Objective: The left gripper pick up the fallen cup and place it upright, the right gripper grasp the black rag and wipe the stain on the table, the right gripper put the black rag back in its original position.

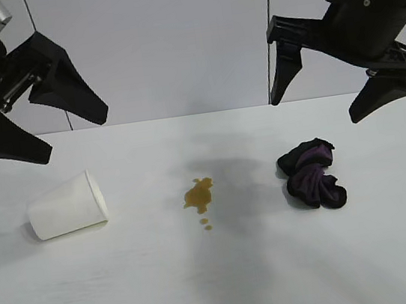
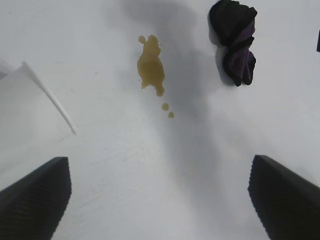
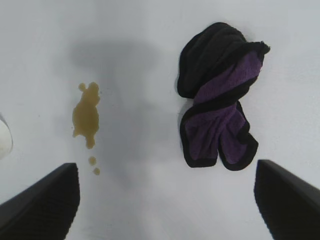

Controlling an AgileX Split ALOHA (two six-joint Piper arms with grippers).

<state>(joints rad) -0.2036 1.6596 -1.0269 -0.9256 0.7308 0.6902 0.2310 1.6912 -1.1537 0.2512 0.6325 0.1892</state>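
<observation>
The cup (image 1: 67,205) is seen lying on its side at the left of the table (image 1: 229,284), with the stain (image 1: 198,195) near the middle and the black rag (image 1: 312,174) bunched at the right, all well apart. The left gripper (image 1: 41,133) is held above the cup with its fingers spread wide and nothing between them. The right gripper (image 1: 321,101) is held above the rag, likewise spread wide and empty.
</observation>
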